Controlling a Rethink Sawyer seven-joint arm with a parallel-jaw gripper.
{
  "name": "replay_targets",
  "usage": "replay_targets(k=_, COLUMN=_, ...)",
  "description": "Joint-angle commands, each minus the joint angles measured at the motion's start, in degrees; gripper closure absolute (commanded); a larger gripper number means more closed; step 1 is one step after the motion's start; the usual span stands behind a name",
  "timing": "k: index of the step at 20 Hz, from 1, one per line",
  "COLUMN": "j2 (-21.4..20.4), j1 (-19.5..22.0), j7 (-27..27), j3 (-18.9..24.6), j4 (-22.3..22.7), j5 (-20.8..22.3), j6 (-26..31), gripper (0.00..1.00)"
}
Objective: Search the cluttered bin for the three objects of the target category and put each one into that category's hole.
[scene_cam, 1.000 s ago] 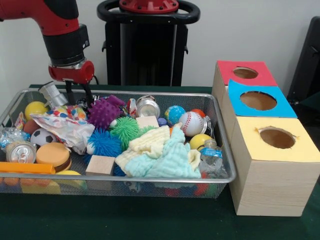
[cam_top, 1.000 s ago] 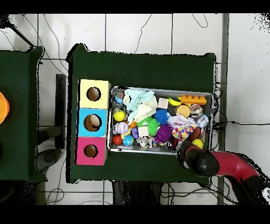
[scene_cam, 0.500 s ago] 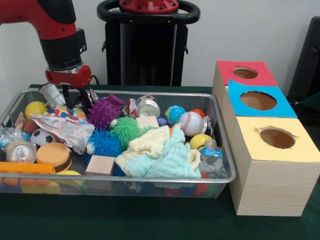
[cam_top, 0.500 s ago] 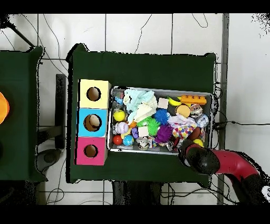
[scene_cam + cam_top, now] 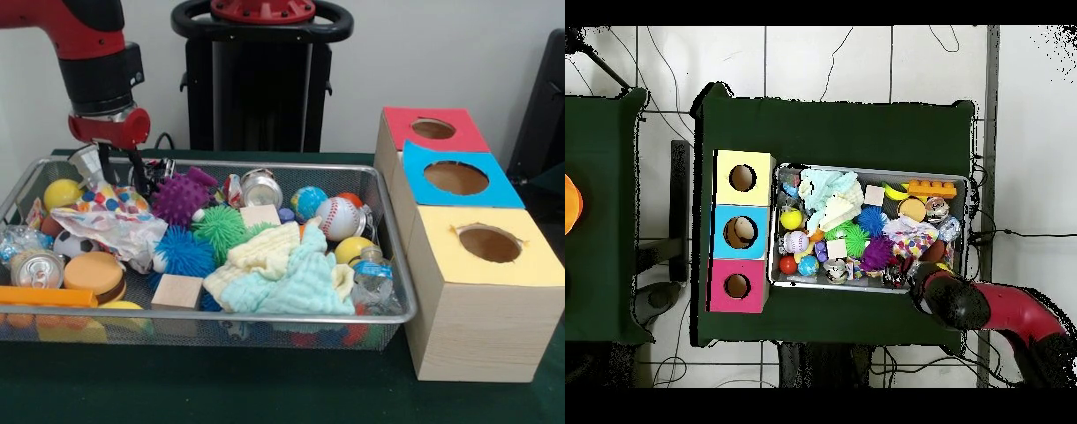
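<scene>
My gripper (image 5: 120,173) hangs open over the bin's far left corner, nothing between its fingers. Just below it lie a polka-dot wrapper (image 5: 110,219) and a yellow ball (image 5: 63,192); a crushed silver can (image 5: 87,162) sits behind it. The wire bin (image 5: 265,315) also holds a baseball (image 5: 337,218), a globe ball (image 5: 308,201), purple (image 5: 183,197), green (image 5: 219,231) and blue (image 5: 184,253) spiky balls, two cans (image 5: 260,188) (image 5: 37,269) and pale cloths (image 5: 282,269). In the overhead view the arm's wrist (image 5: 950,300) covers the gripper at the bin's (image 5: 870,166) lower right corner.
To the right of the bin stand three boxes with round holes: red (image 5: 433,129), blue (image 5: 456,177) and yellow (image 5: 490,244). A wooden block (image 5: 177,291), an orange disc (image 5: 93,272), an orange brick (image 5: 44,297) and a plastic bottle (image 5: 375,278) lie along the bin's near side.
The gripper has slid left along the bin's far side and risen slightly, still open and holding nothing. The polka-dot wrapper and the purple spiky ball in the bin have shifted slightly.
</scene>
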State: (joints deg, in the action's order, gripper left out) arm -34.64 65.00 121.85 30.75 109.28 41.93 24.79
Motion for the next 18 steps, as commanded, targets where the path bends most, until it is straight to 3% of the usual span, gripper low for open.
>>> replay_targets(k=1, j2=-4.7, j1=0.3, j7=-2.9, j3=4.3, j4=1.0, j5=-4.4, j6=1.9, gripper=0.0)
replay_targets(k=11, j2=-8.3, j1=-1.3, j7=-4.9, j3=4.0, j4=0.6, j5=-7.7, j6=5.2, gripper=0.0)
replay_targets(k=18, j2=-3.1, j1=-1.7, j7=-5.1, j3=3.3, j4=-1.7, j5=-6.9, j6=2.1, gripper=0.0)
